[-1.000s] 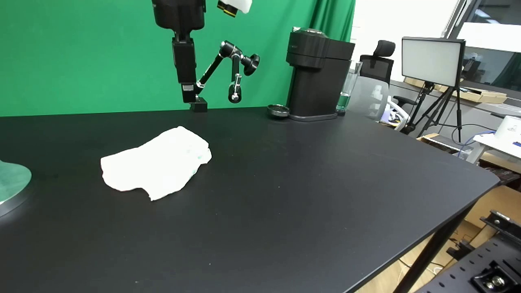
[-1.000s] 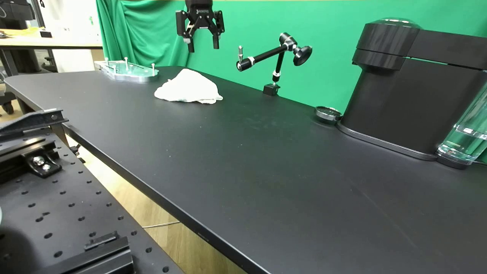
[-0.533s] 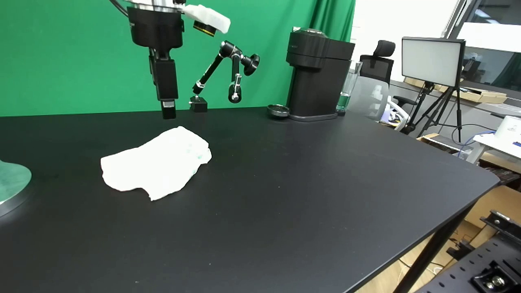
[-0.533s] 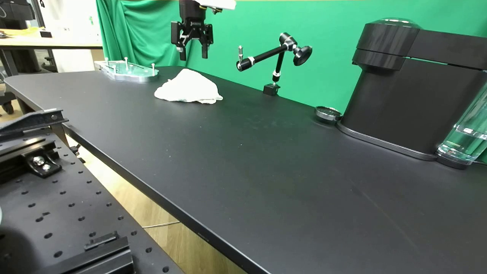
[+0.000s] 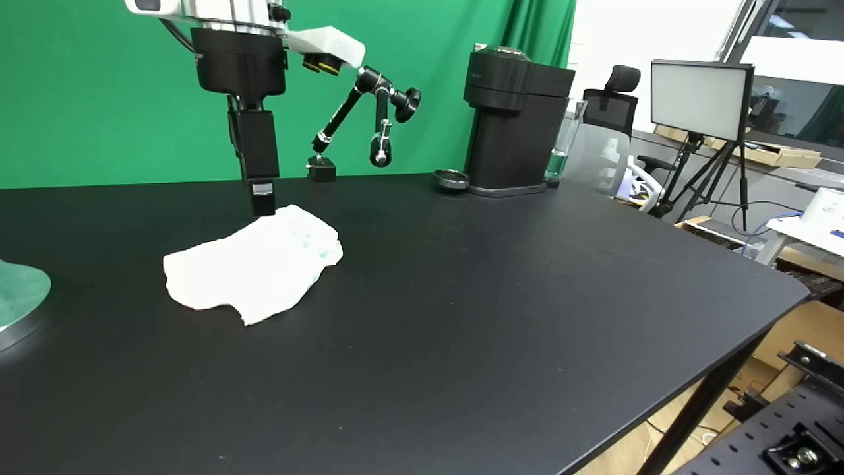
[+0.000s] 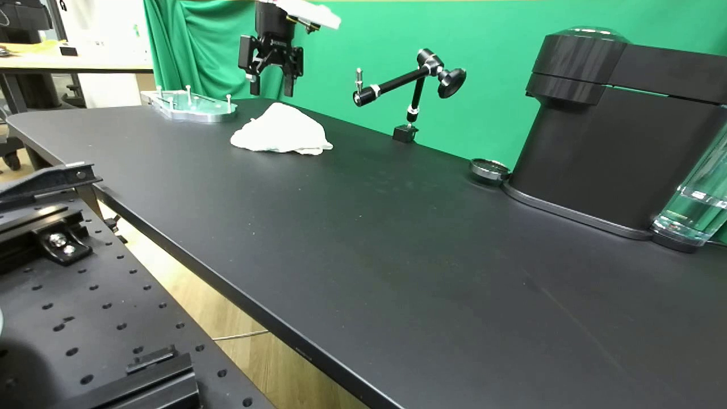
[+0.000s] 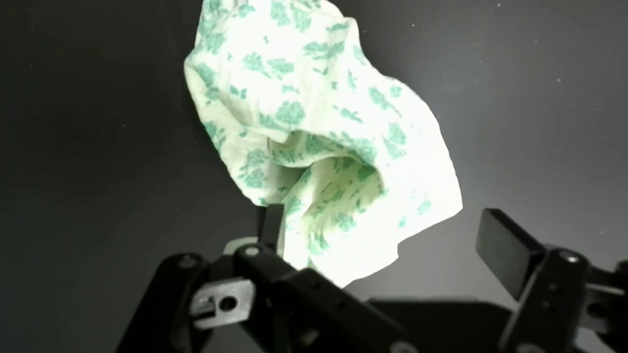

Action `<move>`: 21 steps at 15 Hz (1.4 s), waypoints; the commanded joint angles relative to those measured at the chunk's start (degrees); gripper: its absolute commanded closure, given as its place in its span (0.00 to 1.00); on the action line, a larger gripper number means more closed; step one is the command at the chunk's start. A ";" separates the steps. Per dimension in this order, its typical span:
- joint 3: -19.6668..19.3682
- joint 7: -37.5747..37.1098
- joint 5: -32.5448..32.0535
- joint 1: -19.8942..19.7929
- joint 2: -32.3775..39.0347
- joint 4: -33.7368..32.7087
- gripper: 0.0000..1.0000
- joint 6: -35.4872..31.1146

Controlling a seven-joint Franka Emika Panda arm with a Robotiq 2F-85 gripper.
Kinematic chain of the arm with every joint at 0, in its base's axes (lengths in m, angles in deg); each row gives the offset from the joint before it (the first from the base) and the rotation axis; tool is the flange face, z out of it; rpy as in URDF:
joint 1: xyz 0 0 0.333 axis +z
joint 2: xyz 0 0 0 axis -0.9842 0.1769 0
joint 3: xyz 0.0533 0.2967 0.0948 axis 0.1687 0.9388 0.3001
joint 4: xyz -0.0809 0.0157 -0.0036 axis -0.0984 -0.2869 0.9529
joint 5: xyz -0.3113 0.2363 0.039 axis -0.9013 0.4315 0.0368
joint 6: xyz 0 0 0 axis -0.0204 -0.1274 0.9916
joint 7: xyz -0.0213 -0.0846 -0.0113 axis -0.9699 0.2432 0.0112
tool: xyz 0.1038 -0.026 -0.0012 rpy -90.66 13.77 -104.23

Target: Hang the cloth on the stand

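A crumpled white cloth with green flowers (image 7: 294,88) lies on the black table. It also shows in both exterior views (image 5: 257,264) (image 6: 282,128). The stand appears to be the black jointed arm on a small block base (image 5: 373,80) (image 6: 400,81), at the table's back edge by the green curtain. My gripper (image 6: 272,88) is open and empty, pointing down above the cloth's far side. In an exterior view its fingertip (image 5: 262,203) overlaps the cloth's back edge. In the wrist view the open jaws (image 7: 385,220) show the cloth partly between and beyond them, with no grip on it.
A black coffee machine (image 5: 517,119) (image 6: 602,136) with a water tank stands at the back, a small round dish (image 5: 451,179) (image 6: 489,169) beside it. A clear plate with upright pegs (image 6: 196,111) lies beyond the cloth. A perforated black board (image 6: 130,318) is beside the table.
My gripper has come down and to the left in both exterior views, lowering over the cloth's far edge. It stays open. The cloth and the stand have not moved.
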 commanded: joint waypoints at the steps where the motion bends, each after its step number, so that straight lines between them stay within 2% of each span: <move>1: -1.23 -1.79 0.36 0.37 -0.41 0.10 0.00 2.09; 6: -4.11 -3.87 -2.64 1.16 1.28 -0.26 0.00 1.47; 7: -4.51 -4.35 -3.13 1.23 1.58 -0.27 0.25 1.07; 8: -4.74 -4.53 -3.34 1.22 1.87 -0.32 0.26 1.07; 9: -4.98 -4.93 -3.65 1.25 2.07 -0.32 0.32 0.80; 12: -5.26 -5.96 -4.14 1.27 2.33 -0.29 0.55 0.05; 18: -5.01 -7.51 -4.84 1.34 1.02 0.55 0.96 -1.40; 21: -5.06 -9.19 -4.65 1.44 -0.58 1.30 1.00 -1.43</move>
